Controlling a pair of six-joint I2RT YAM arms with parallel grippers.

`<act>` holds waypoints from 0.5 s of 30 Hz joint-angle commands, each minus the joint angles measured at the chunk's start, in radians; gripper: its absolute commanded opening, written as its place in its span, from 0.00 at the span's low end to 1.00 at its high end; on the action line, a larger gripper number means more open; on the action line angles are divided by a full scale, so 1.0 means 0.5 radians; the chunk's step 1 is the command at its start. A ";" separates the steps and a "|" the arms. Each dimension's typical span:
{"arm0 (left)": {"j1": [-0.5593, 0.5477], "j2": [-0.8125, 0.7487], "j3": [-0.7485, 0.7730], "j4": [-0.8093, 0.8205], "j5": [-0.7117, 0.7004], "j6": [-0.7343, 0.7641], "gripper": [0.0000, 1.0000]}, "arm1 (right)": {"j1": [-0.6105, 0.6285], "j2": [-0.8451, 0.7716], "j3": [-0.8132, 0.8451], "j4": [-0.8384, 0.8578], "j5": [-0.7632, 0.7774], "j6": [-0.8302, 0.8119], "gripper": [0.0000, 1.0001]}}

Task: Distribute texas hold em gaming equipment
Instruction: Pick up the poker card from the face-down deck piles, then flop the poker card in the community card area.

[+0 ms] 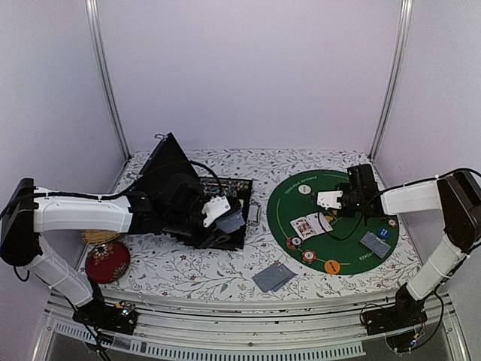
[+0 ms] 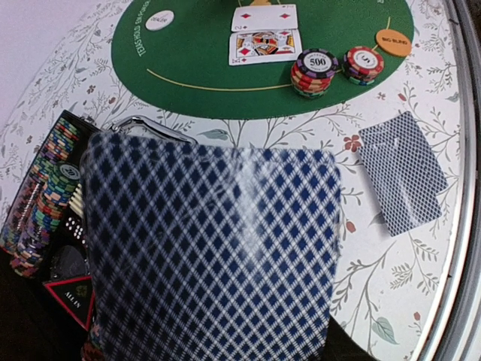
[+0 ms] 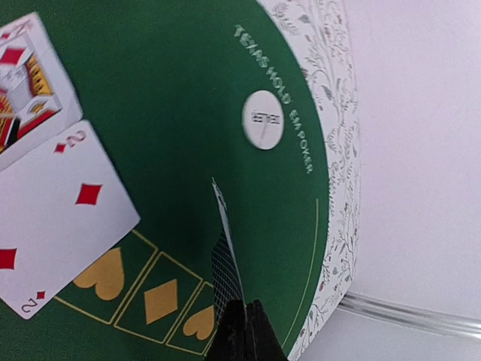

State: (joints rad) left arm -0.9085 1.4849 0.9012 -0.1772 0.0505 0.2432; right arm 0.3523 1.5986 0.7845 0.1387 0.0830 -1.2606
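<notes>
Blue-backed deck [image 2: 210, 256] clamped in left pincer [image 1: 228, 219]; right pincer [image 3: 244, 327] pinches single card [image 3: 225, 259] (edge-on).

One overhead, one close above mat [image 1: 285, 207], one above black case

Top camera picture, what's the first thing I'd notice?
Probably the big green felt mat on the right, with two face-up cards and chip stacks on it. The open black case sits left of it. In the wrist views, the left gripper holds a blue-backed deck right before its camera, and the right gripper pinches an edge-on card.
</notes>
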 commanded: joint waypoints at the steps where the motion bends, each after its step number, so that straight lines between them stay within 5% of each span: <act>1: 0.022 -0.061 -0.019 0.047 -0.006 -0.005 0.51 | -0.062 0.064 -0.087 0.069 -0.146 -0.312 0.02; 15: 0.025 -0.075 -0.029 0.053 -0.011 0.006 0.52 | -0.106 0.058 -0.128 -0.458 -0.335 -0.547 0.02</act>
State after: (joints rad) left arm -0.9085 1.4796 0.9001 -0.1768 0.0471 0.2428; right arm 0.3046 1.6264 0.7387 -0.0162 -0.0628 -1.4891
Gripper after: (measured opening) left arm 0.516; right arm 0.019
